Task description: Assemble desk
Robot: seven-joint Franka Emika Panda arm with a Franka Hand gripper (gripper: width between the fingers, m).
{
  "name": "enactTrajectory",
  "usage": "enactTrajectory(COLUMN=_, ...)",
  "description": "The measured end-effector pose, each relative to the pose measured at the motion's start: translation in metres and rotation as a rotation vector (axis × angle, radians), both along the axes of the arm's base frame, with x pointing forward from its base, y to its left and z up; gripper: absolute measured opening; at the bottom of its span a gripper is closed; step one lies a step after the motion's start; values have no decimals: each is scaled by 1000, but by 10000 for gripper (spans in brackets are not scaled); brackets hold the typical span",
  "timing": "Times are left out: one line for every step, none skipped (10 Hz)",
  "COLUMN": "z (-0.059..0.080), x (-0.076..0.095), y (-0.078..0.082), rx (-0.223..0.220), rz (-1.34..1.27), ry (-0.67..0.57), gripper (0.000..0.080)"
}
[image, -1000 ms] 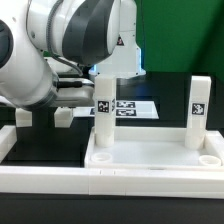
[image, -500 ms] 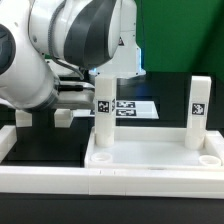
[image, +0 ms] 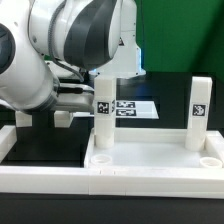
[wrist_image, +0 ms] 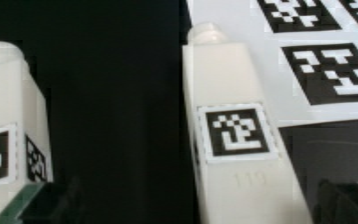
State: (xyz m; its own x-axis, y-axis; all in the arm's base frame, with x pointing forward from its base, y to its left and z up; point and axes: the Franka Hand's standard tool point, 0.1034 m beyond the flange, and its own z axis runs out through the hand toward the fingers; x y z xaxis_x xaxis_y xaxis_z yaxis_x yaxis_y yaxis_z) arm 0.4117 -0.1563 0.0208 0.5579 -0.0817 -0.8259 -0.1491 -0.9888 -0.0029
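Count: one tabletop [image: 150,160], four legs, one marker board [image: 138,108].

Tabletop lay at the front of the black surface [image: 50,148], rims up. Two legs stood upright in its back corners: first upright leg [image: 102,120] on the exterior view's left, second upright leg [image: 197,112] on the exterior view's right.

Other two legs lay loose on the surface behind the tabletop, apart from each other. Near loose leg [image: 63,117] sat just beside the marker board. Far loose leg [image: 22,116] sat further toward the exterior view's left.

End effector [wrist_image: 185,205] hung over the near loose leg, released and spread wide. Fingers [wrist_image: 19,205] showed either side of that leg and gripped nothing. Whether they touched it could not be told. In the exterior view the arm [image: 70,50] hid the end effector.
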Motion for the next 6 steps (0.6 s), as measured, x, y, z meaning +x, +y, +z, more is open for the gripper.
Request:
enactTrajectory(z=-1, x=-1, y=0, rx=0, rz=0, ry=0, gripper=649)
enactTrajectory(z=-1, x=-1, y=0, rx=0, rz=0, ry=0, gripper=649)
enactTrajectory(z=-1, x=-1, y=0, rx=0, rz=0, ry=0, gripper=649)
enactTrajectory(z=-1, x=-1, y=0, rx=0, rz=0, ry=0, gripper=649)
enactTrajectory(z=-1, x=-1, y=0, rx=-2, rz=-1, ry=-2, gripper=649)
enactTrajectory(z=-5, x=1, y=0, rx=-9, rz=0, ry=-13, gripper=649)
